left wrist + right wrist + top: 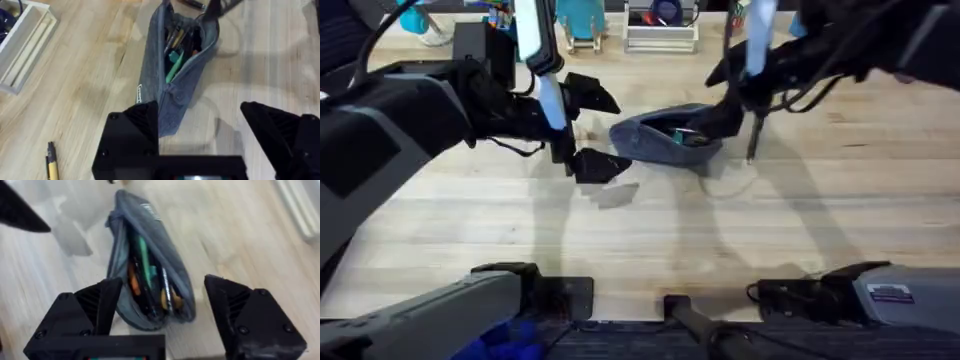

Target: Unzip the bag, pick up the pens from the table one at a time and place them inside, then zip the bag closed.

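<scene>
The grey-blue bag (655, 138) lies unzipped on the table (650, 230), its mouth gaping. Several pens and a green item (172, 67) lie inside it (145, 275). My left gripper (592, 130) hangs open at the bag's left end, and that end lies between its fingers (135, 130) in the left wrist view. My right gripper (720, 115) is open just over the bag's right end, holding nothing (165, 315). A yellow pen (50, 162) with a dark tip lies on the wood beside the left gripper. A thin dark stick (752, 140) shows beside the right gripper; I cannot tell if it is a pen.
A white tray (660, 35) and a blue stand (580, 20) sit along the back edge. The same white tray (20, 45) shows in the left wrist view. Bare wood stretches across the front half of the table.
</scene>
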### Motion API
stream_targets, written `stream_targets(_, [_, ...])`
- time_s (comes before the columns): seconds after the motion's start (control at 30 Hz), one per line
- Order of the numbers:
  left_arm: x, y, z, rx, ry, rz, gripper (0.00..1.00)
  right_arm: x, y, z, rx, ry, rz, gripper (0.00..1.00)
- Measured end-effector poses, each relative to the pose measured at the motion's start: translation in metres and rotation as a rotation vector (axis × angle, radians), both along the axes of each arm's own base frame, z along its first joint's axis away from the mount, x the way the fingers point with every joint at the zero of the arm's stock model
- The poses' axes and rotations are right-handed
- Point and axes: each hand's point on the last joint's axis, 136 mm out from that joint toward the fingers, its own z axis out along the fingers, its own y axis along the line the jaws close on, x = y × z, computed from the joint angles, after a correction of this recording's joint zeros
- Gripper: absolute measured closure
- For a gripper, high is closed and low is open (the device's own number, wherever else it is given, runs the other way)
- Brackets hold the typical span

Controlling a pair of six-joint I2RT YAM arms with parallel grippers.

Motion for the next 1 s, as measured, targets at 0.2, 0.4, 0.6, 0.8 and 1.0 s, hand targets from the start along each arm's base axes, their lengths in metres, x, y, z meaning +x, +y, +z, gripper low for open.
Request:
stream_targets(0.2, [0.013, 0.002, 0.015, 0.007, -0.02, 0.028, 0.006, 0.009, -0.028, 0.026, 0.059, 0.012, -0.18, 0.005])
stream_targets(0.4, [0.026, 0.004, 0.031, 0.012, -0.036, 0.064, 0.007, 0.016, -0.055, 0.042, 0.134, 0.07, -0.38, 0.006])
stream_targets(0.6, [0.035, 0.005, 0.048, 0.015, -0.064, 0.078, 0.007, 0.019, -0.082, 0.045, 0.226, 0.218, -0.622, 0.006])
stream_targets(0.8, [0.038, 0.006, 0.055, 0.014, -0.08, 0.08, 0.007, 0.015, -0.091, 0.04, 0.281, 0.353, -0.77, 0.006])
stream_targets(1.0, [0.039, 0.006, 0.056, 0.014, -0.081, 0.08, 0.008, 0.011, -0.09, 0.038, 0.294, 0.405, -0.808, 0.006])
